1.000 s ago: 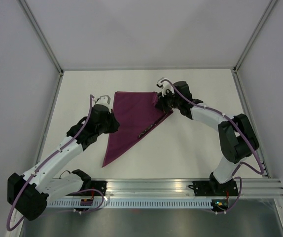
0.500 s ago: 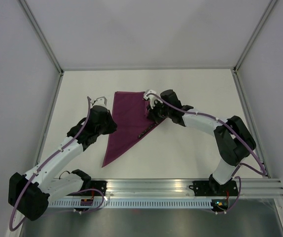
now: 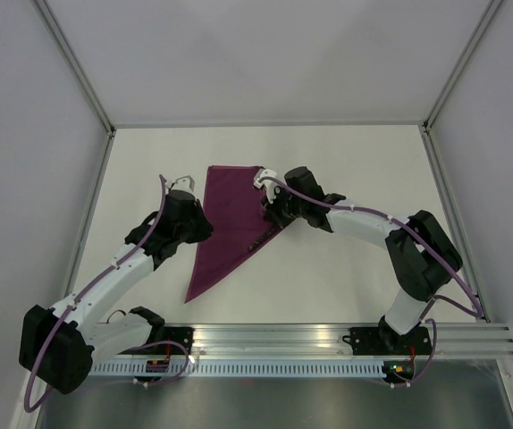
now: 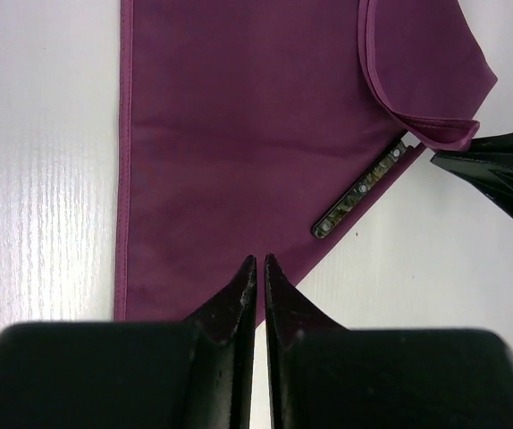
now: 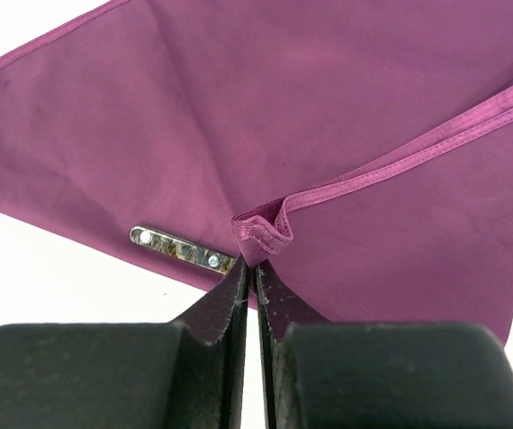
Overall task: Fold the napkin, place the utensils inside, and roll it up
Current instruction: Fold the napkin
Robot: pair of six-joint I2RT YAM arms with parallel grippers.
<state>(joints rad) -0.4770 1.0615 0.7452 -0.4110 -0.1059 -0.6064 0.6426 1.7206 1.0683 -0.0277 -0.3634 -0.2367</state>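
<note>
The napkin [image 3: 230, 223], folded into a triangle, lies mid-bench with its tip toward 7 o'clock. Only a utensil handle [image 4: 359, 189] shows just inside the 4 o'clock edge; the rest is covered. The right hand [image 5: 255, 259] pinches the turned-over corner. The left hand [image 4: 260, 268], pressed closed on nothing, is at the 9 o'clock side. White bench [image 3: 346, 161] shows all round the cloth.

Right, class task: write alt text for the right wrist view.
The right gripper is shut on a bunched corner of the magenta napkin. The end of a silvery utensil lies on the cloth, just inside its edge, left of the gripper.
</note>
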